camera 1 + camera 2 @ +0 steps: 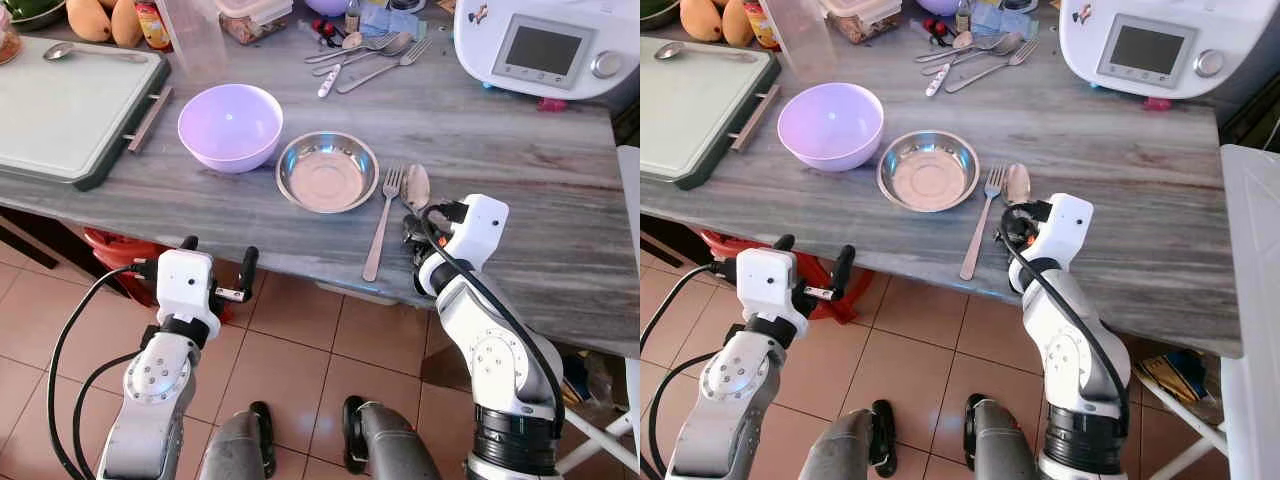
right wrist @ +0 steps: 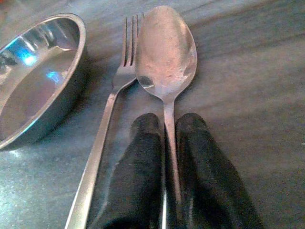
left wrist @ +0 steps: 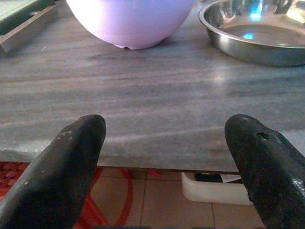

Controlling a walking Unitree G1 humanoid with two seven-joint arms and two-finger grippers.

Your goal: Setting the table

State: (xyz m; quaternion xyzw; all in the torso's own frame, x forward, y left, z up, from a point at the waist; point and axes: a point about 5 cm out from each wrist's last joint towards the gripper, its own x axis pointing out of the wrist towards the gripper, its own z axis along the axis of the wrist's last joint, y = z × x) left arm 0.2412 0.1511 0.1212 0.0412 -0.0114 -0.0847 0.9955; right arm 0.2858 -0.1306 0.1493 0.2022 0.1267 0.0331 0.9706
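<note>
Landmark: steel bowl on the grey wood-grain table.

Nearest: left gripper below and off the table's near edge, on the bowl's near-left, over the tiled floor. Fingers spread wide, holding nothing; its wrist view looks across the tabletop at the purple bowl and the steel bowl's rim.

Right gripper at the near edge, near-right of the steel bowl. Fingers closed onto the handle of the spoon, handle pinched between the two pads. Spoon bowl lies flat on the table, pointing away from the gripper, to the right of the steel bowl.

One fork just left of the spoon, between it and the steel bowl, tines level with the spoon bowl, almost touching it, handle running back to the table edge. Gripper not on the fork.

One purple bowl left of the steel bowl, close beside it, rims nearly touching.

Left of that, one tray with a dark rim, one loose spoon on its far end.

Beyond the steel bowl: pile of spare cutlery, count unclear, at least a fork and two spoons. Far-right: one white kitchen appliance with a screen and knob. Far-left: clear plastic container, mangoes, jars.
</note>
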